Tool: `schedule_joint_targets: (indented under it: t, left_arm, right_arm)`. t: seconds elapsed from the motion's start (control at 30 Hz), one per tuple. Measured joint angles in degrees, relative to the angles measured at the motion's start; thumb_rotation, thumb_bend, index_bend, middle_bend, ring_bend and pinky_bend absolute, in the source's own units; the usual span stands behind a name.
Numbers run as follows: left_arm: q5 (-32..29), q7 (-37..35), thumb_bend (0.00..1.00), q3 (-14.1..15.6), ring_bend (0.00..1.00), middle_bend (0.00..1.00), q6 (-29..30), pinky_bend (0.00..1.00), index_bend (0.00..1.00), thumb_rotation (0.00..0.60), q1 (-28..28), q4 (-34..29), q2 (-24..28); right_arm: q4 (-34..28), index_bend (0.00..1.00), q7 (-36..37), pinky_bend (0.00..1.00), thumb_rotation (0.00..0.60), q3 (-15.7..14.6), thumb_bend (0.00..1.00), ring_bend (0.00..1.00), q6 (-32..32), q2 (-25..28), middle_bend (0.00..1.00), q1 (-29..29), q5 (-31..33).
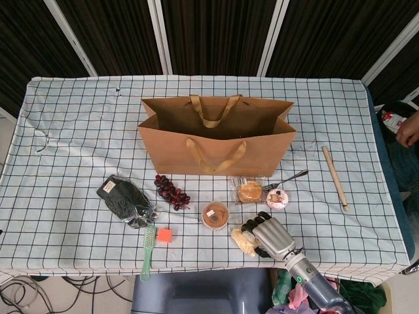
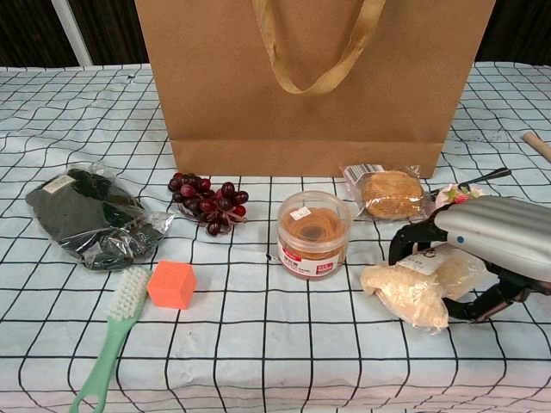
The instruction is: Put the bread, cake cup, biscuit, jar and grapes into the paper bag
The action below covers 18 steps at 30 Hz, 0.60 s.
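Done: 0 of 5 seen going in; paper bag (image 1: 216, 140) stands open.
Right hand (image 2: 482, 249): fingers curl around the bread (image 2: 413, 288), soft and lumpy in clear wrap, low on the table.
Left: grapes (image 2: 207, 200) shiny, jar (image 2: 314, 234) round plastic, biscuit (image 2: 389, 194) wrapped, cake cup (image 1: 277, 199) pink.

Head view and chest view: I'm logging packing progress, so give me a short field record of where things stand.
bag: brown paper bag upright, open
bread: wrapped pale bread on the table, right hand closed around it
still on table: clear plastic jar, dark red grapes, wrapped round biscuit, pink cake cup
left hand: not in view
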Motion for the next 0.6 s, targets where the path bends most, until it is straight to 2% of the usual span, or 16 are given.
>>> schedule_joint_targets:
  t: [0.6]
  left_arm:
    - [0.10,-0.94,0.10,0.01,0.00,0.08,-0.13,0.07,0.03,0.600,0.07,-0.05,0.46]
  right_arm:
    - [-0.21,0.38,-1.25,0.21,0.600,0.23,0.39,0.32,-0.83,-0.59,0.35,0.74,0.55]
